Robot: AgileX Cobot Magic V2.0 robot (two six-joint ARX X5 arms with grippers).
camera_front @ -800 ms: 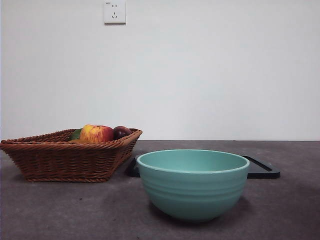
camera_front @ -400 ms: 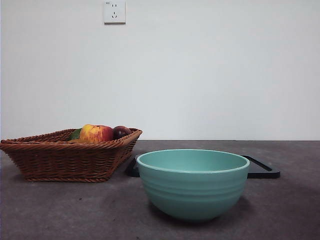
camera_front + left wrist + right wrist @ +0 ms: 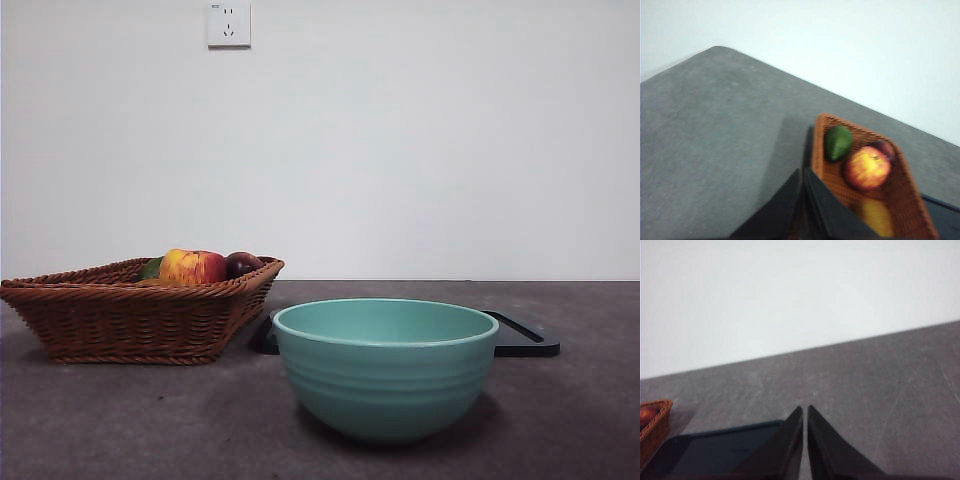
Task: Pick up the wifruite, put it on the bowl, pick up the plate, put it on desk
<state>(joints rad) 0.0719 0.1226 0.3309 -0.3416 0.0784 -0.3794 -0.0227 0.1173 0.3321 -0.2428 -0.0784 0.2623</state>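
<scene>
The left gripper [image 3: 803, 172], jaws pressed together, hangs above the wicker basket [image 3: 900, 200] where the orange-brown wifruite [image 3: 875, 216] lies beside the apple [image 3: 867, 167]. The right gripper [image 3: 804, 409], also pressed together, hovers over the dark plate [image 3: 715, 452]. The teal bowl [image 3: 386, 368] sits on the bench [image 3: 120, 420] in front of that plate.

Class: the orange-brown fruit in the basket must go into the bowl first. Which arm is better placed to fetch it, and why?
Left. Its pincer, shut, hangs right over the basket by the wifruite. The right pincer faces bare desk and the dark tray.
</scene>
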